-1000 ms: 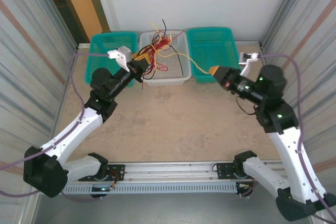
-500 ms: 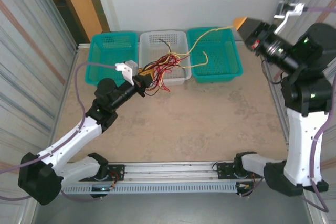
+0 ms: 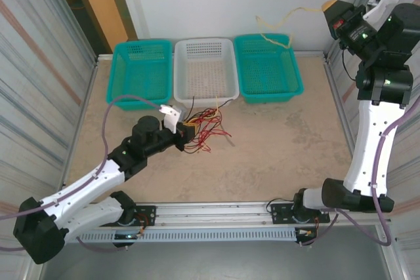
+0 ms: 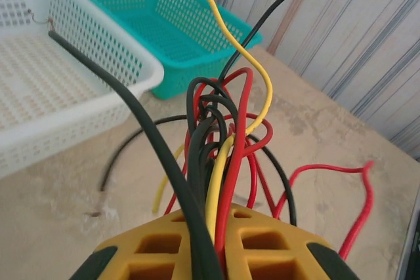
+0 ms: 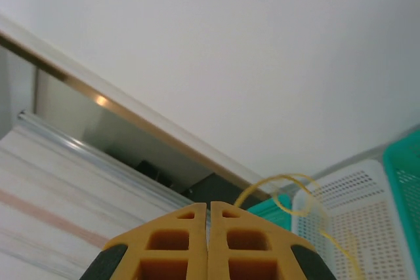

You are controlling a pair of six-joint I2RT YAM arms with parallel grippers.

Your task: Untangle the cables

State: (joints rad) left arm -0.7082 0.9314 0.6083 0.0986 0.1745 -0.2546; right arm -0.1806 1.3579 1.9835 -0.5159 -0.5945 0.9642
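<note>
You can't tell which strand crosses which in the bundle of thin red, black and yellow wires (image 3: 205, 133): from above it's a small knot held above the beige tabletop (image 3: 282, 149), just in front of the white plastic mesh basket (image 3: 205, 70). Your left gripper (image 3: 186, 132) is clamped on it, and the strands fan up and away from the yellow fingers (image 4: 125, 254). Your right gripper (image 3: 330, 7), pressed closed high up, pinches a single thin pale yellow wire (image 3: 295, 11) that runs leftward and droops above the right-hand teal plastic mesh basket (image 3: 269, 70).
</note>
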